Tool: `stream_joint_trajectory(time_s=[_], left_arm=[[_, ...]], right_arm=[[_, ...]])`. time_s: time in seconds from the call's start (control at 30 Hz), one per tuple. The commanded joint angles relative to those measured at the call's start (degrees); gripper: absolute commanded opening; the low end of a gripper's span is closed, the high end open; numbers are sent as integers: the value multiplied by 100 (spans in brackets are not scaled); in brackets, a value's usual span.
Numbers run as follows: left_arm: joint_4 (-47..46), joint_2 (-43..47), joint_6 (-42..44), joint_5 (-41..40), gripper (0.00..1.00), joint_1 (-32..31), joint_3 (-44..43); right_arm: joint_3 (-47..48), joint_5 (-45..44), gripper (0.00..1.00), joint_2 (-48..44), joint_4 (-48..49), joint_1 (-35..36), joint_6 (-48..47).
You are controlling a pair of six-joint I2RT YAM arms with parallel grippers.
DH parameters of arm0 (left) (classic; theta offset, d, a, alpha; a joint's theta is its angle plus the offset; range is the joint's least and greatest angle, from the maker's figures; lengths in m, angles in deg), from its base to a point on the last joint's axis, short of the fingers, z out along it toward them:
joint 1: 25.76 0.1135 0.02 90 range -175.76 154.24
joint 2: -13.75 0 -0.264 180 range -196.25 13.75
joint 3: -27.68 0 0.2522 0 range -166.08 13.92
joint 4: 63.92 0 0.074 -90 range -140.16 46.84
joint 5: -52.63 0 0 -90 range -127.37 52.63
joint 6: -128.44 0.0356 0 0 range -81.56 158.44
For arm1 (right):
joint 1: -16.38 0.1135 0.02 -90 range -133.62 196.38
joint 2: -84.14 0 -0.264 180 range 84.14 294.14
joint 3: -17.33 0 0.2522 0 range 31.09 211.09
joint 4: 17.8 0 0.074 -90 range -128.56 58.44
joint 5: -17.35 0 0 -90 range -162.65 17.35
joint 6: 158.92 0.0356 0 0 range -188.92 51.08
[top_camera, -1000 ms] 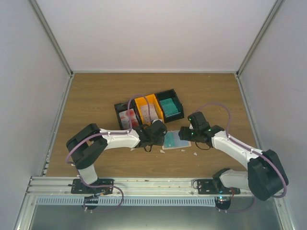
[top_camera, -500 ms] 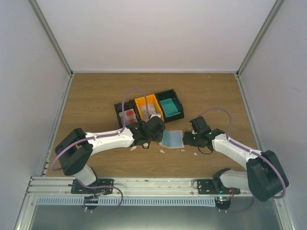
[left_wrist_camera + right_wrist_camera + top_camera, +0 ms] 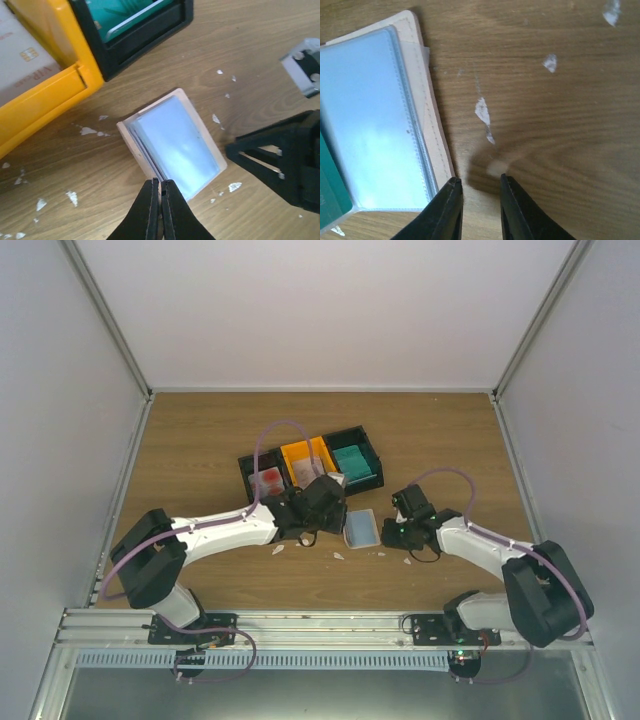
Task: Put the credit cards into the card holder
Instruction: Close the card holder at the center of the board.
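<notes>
Wooden table (image 3: 200,440): brown grain; everything stands in its middle band.
Left arm (image 3: 225,530): reaches from the near left towards the centre.
Right arm (image 3: 480,548): reaches from the near right towards the centre.
Trays (image 3: 300,448): three joined bins, black, orange, black, just beyond the left arm's wrist.
Left gripper (image 3: 160,185): closed, fingers pressed flat together. Its tips sit at the left edge of the card holder. Whether a thin leaf is pinched between them cannot be told.
Right gripper (image 3: 479,179): jaws a little apart, only bare wood in the gap. It hangs low at the right edge of the card holder, its left finger at the holder's near right corner.
Card holder (image 3: 361,527): lies open and flat on the table between the two grippers, near side of the trays and apart from them. Pale blue pockets face up inside a beige border.
Green card (image 3: 330,192): shows at the holder's left part, partly under a clear pocket.
Teal cards (image 3: 125,15): in the right black bin.
Pinkish card (image 3: 25,55): in the orange bin, chip showing.
Red-blotched cards (image 3: 266,482): in the left black bin.
White scraps (image 3: 87,131): scattered on the wood around the holder.
</notes>
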Motion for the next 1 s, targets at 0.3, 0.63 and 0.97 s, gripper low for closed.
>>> stream_joint_trajectory(time_s=[0.3, 0.63, 0.97], left_arm=[[-1581, -826, -210, 1453, 9, 16, -441], [-2218, -1413, -378, 2022, 43, 33, -634], [-2633, -931, -509, 2745, 68, 194, -414]], right_arm=[[-48, 513, 17, 384, 459, -29, -69], [-142, -133, 19, -67, 114, -26, 223], [97, -1069, 42, -1003, -616, -29, 310]])
